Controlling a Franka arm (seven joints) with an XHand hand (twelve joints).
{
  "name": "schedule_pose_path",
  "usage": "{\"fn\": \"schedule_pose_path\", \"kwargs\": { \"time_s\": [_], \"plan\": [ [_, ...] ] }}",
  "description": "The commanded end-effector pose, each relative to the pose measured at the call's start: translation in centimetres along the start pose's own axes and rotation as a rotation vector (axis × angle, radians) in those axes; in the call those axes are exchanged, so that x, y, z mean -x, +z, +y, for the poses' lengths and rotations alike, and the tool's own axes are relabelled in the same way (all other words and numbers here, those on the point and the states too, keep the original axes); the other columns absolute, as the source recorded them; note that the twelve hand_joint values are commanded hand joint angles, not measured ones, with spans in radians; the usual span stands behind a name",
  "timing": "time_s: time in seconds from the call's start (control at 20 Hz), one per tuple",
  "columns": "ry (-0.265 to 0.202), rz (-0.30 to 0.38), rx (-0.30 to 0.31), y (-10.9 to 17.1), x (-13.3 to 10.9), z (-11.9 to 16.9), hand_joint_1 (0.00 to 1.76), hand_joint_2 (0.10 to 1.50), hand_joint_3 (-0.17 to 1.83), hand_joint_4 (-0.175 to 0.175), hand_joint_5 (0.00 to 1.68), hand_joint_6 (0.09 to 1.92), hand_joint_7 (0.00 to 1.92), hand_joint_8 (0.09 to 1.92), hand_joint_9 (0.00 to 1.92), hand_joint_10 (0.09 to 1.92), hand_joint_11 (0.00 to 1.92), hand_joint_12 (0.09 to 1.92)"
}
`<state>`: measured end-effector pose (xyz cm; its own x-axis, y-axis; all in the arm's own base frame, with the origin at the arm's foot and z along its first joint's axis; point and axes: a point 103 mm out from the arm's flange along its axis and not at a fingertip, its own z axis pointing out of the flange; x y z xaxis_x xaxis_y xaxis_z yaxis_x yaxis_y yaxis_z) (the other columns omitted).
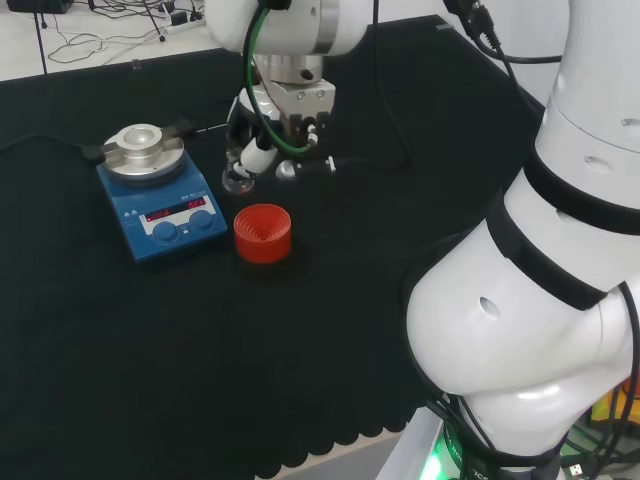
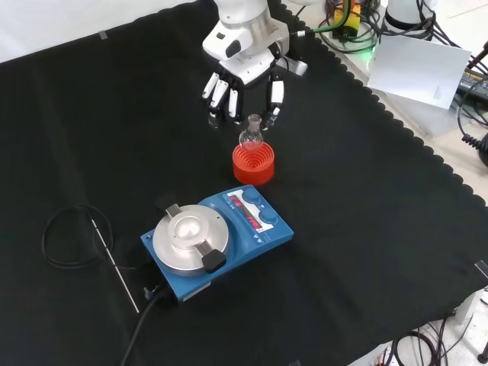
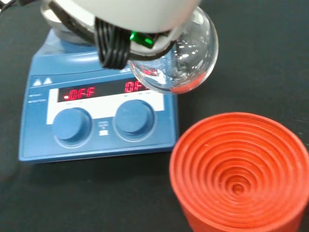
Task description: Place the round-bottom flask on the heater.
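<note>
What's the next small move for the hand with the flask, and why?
Probably carry the clear glass round-bottom flask sideways toward the blue heater's silver top plate. The black and white hand holds it lifted clear of the red ribbed stand, and the plate sits bare.

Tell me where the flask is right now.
The flask is held in the hand, lifted clear of the red stand. In the front view it hangs just above the stand, farther off than the heater.
</note>
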<state>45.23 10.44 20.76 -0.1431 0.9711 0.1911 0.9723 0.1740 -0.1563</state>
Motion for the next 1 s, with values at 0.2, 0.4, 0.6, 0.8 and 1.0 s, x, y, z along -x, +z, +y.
{"fn": "schedule_pose_path", "kwargs": {
  "time_s": [0.2,0.4,0.6,0.8,1.0],
  "plan": [
    [-0.039,-0.078,-0.004,-5.6,-1.6,7.0,1.13,0.62,0.78,0.091,1.21,0.84,0.46,0.65,0.78,0.54,0.51,1.28],
    [-0.056,-0.084,-0.011,-6.4,-2.4,9.1,1.13,0.62,0.79,0.093,1.21,0.84,0.45,0.65,0.78,0.54,0.51,1.28],
    [-0.059,-0.082,-0.007,-7.0,-2.7,10.9,1.13,0.62,0.79,0.094,1.21,0.84,0.45,0.65,0.78,0.54,0.51,1.28],
    [-0.075,-0.079,-0.011,-7.1,-3.0,12.1,1.13,0.62,0.79,0.095,1.21,0.84,0.45,0.65,0.78,0.54,0.51,1.28],
    [-0.088,-0.081,-0.019,-6.7,-3.7,12.7,1.13,0.62,0.79,0.096,1.21,0.84,0.45,0.65,0.78,0.54,0.51,1.28]
  ]
}}
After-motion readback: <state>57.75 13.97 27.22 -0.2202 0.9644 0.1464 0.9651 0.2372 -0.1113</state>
